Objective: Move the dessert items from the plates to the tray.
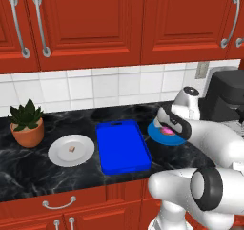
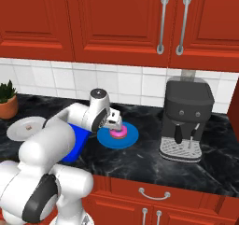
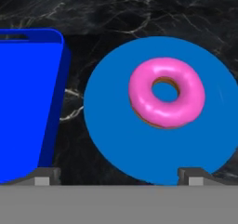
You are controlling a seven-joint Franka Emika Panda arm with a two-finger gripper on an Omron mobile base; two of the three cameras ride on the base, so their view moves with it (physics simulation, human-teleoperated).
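The pink donut (image 3: 166, 92) lies flat on the blue plate (image 3: 116, 139), below the gripper (image 3: 118, 174) and off-centre toward one fingertip (image 3: 191, 174), so my guess is the hand must shift that way before descending. The jaws stand released, wide apart, holding nothing. The tray (image 1: 121, 145) sits just beside the plate on the bench (image 1: 28, 167).

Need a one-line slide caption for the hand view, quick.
Pink-frosted ring donut on round blue plate, bright blue rectangular tray alongside, open gripper above.

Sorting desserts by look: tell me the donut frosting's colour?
Pink, on the donut; clearest in the hand view.
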